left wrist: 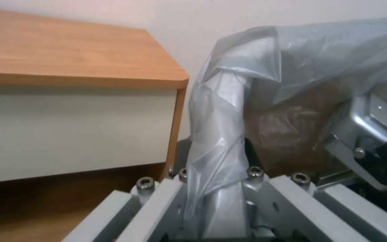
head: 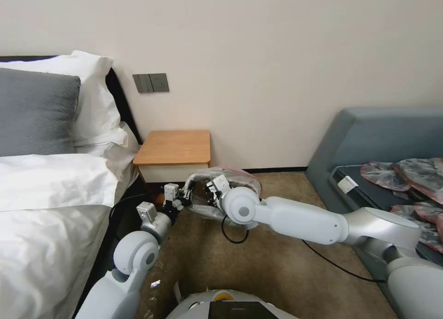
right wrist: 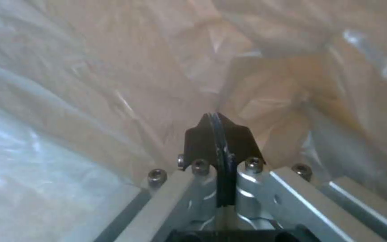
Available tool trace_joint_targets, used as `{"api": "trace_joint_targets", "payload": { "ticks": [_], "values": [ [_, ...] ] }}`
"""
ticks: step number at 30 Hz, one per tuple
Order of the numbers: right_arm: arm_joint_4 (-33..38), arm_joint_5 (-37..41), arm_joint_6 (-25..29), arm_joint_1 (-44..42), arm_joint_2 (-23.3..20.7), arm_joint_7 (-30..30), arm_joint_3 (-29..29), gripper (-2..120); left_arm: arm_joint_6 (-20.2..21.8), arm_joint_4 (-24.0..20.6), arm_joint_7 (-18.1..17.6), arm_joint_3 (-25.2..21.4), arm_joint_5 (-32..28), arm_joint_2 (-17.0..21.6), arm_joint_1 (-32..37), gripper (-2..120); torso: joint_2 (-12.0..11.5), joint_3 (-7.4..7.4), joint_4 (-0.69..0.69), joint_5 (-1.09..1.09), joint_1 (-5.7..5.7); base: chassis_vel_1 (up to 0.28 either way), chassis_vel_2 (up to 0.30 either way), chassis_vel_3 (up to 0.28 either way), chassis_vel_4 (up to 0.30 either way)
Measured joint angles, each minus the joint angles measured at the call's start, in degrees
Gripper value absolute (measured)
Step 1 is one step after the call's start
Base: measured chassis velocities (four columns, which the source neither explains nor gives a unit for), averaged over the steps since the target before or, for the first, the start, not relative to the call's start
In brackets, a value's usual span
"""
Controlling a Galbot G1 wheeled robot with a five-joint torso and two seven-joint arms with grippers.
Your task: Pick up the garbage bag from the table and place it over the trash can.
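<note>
The surface (head: pixel 174 147) stands against the wall, with the bed (head: pixel 50 203) on its left. Above the floor just right of and in front of the surface hangs the garbage bag (head: pixel 230 176), spread around both claws. The left claw (head: pixel 184 197) meets the bag from the left, beside the surface's front corner, with a fold of bag between its fingers. The right claw (head: pixel 212 190) reaches in from the right, inside the bag. Far right, the sofa (head: pixel 378 144) carries several flatter bags (head: pixel 406 171).
</note>
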Motion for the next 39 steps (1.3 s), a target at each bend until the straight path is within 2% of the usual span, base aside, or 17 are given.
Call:
{"api": "trace_joint_targets", "payload": {
  "ticks": [13, 22, 23, 25, 26, 30, 31, 33, 34, 35, 38, 39],
  "values": [
    [1.9, -0.7, 0.0, 1.8, 0.5, 0.8, -1.3, 0, 0.7, 1.8, -1.1, -0.2, -0.1, -0.1, -0.1, 3, 0.0, 0.00, 0.00, 0.00, 0.00, 0.000, 0.000, 0.000, 0.000],
    [5.6, 3.7, 1.6, 3.1, 0.2, 1.3, 2.1, 0, 0.5, 5.6, -2.3, -0.2, -0.1, -0.8, 0.0, 3, 0.0, 0.00, 0.01, 0.00, 0.00, 0.000, 0.000, 0.000, 0.000],
    [6.5, 3.6, 2.6, 3.1, -0.5, -0.5, 3.4, 0, 0.4, 6.4, -2.7, -0.1, -0.4, -1.1, 0.0, 3, 0.0, 0.00, 0.01, 0.00, 0.00, 0.000, 0.000, 0.000, 0.000],
    [7.1, 0.9, 4.2, 2.7, -1.6, -4.4, 5.0, 0, 0.5, 7.0, -4.0, -0.1, -1.5, -1.3, 0.1, 3, 0.0, 0.00, 0.01, 0.00, 0.00, 0.000, 0.000, 0.000, 0.000],
    [7.1, 0.9, 4.2, 2.7, -1.6, -4.4, 5.0, 0, 0.5, 7.0, -4.0, -0.1, -1.5, -1.3, 0.1, 3, 0.0, 0.00, 0.01, 0.00, 0.00, 0.000, 0.000, 0.000, 0.000],
    [7.4, -10.6, 7.2, -2.0, -6.2, -13.7, 10.4, 0, 0.6, 8.0, -7.6, 0.1, -3.1, -1.9, 0.7, 3, 0.0, 0.00, 0.00, 0.01, 0.00, 0.000, 0.000, 0.000, 0.000],
    [7.4, -10.6, 7.2, -2.0, -6.2, -13.7, 10.4, 0, 0.6, 8.0, -7.6, 0.1, -3.1, -1.9, 0.7, 3, 0.0, 0.00, 0.00, 0.01, 0.00, 0.000, 0.000, 0.000, 0.000],
    [7.3, -15.8, 7.8, -4.6, -8.5, -17.6, 12.2, 0, 0.5, 8.0, -8.2, 0.0, -3.2, -1.9, 1.1, 3, 0.0, 0.00, 0.00, 0.01, 0.00, 0.000, 0.000, 0.000, 0.000],
    [7.3, -21.0, 8.1, -7.3, -10.4, -21.2, 14.0, 0, 0.4, 8.0, -8.7, -0.2, -3.3, -2.0, 1.5, 3, 0.0, 0.00, 0.01, 0.01, 0.00, 0.000, 0.000, 0.000, 0.000],
    [7.3, -21.0, 8.1, -7.3, -10.4, -21.2, 14.0, 0, 0.4, 8.0, -8.7, -0.2, -3.3, -2.0, 1.5, 3, 0.0, 0.00, 0.01, 0.01, 0.00, 0.000, 0.000, 0.000, 0.000],
    [8.2, -33.1, 8.9, -17.2, -14.8, -28.8, 21.6, 2, 0.4, 7.7, -9.9, -0.7, -4.0, -1.9, 2.3, 3, 0.0, 0.00, 0.00, 0.03, 0.00, 0.000, 0.000, 0.000, 0.000],
    [8.2, -33.1, 8.9, -17.2, -14.8, -28.8, 21.6, 2, 0.4, 7.7, -9.9, -0.7, -4.0, -1.9, 2.3, 3, 0.0, 0.00, 0.00, 0.03, 0.00, 0.000, 0.000, 0.000, 0.000]
  ]
}}
